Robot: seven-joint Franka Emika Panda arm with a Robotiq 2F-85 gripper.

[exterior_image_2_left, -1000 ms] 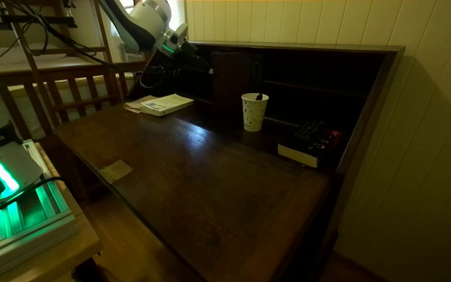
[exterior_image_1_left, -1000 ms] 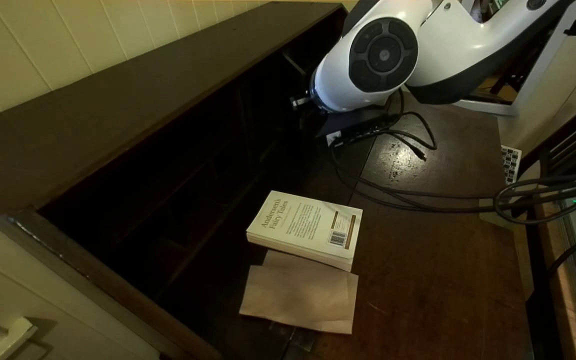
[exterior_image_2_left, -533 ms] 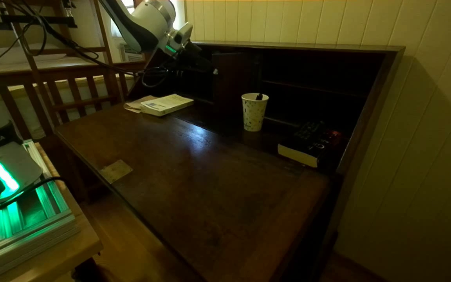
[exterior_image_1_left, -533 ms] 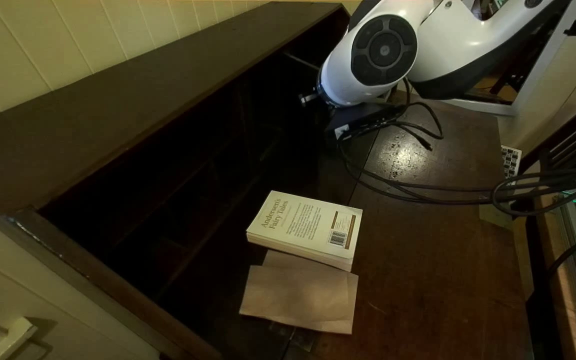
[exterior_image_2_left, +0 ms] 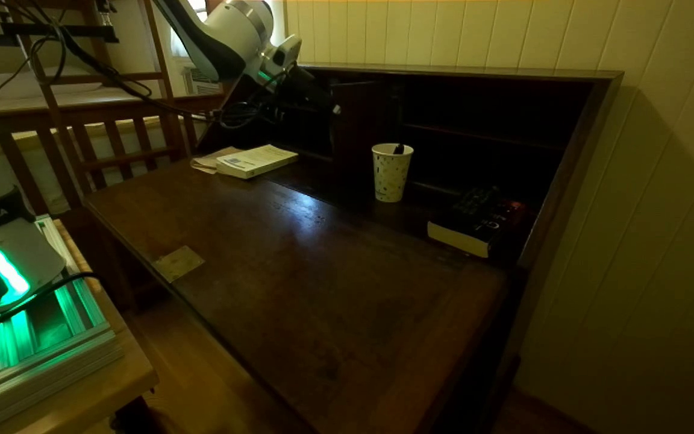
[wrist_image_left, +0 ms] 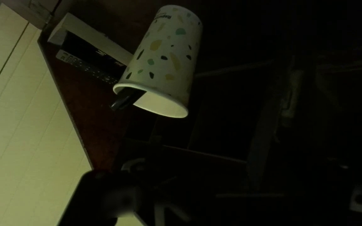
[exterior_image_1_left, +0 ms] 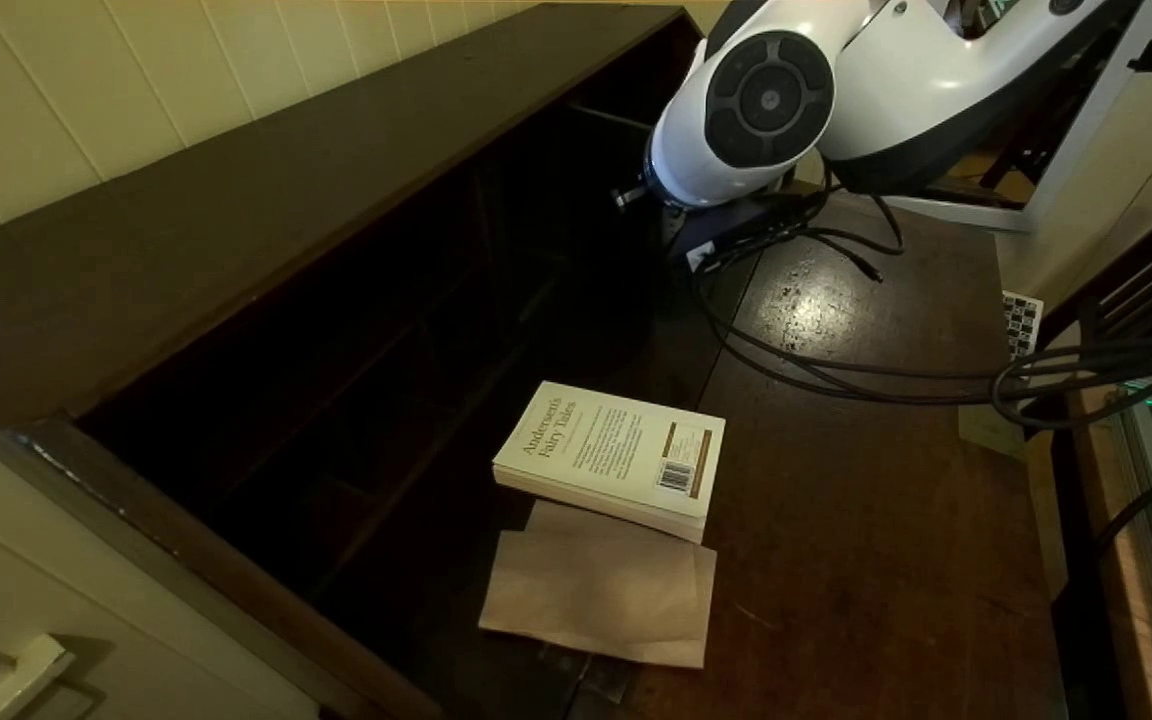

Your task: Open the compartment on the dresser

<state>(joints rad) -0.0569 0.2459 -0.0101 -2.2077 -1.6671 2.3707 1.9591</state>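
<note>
In an exterior view the dresser [exterior_image_2_left: 323, 283] takes up the middle of the scene, its wide dark-brown top spreading toward the near side and its raised back row of cubbyholes along the far side, against a cream plank wall [exterior_image_2_left: 449, 36]. The compartment [exterior_image_2_left: 359, 114] sits in that row, to the left of the white cup [exterior_image_2_left: 390, 175], and its plain dark door [exterior_image_2_left: 356, 138] stands swung out; from above, its top edge [exterior_image_1_left: 611, 117] is a thin light line jutting from the row toward the arm [exterior_image_1_left: 701, 150].

The gripper [exterior_image_2_left: 326, 103] is at the door's free left edge — whether it touches the wood, I cannot tell. In the wrist view its fingers [wrist_image_left: 102, 194] are spread, one at the left and one at the right, with deep shadow between them.

The cup stands upright, speckled, with a dark pen-like item [wrist_image_left: 127, 99] leaning in its mouth. To its right and nearer lies a thick black book [exterior_image_2_left: 473, 223]. Toward the left end of the top, a pale paperback — Andersen's Fairy Tales [exterior_image_1_left: 616, 450] — lies right beside folded brown paper [exterior_image_1_left: 601, 595]. Black cables [exterior_image_1_left: 816, 375] loop away from the arm.
</note>
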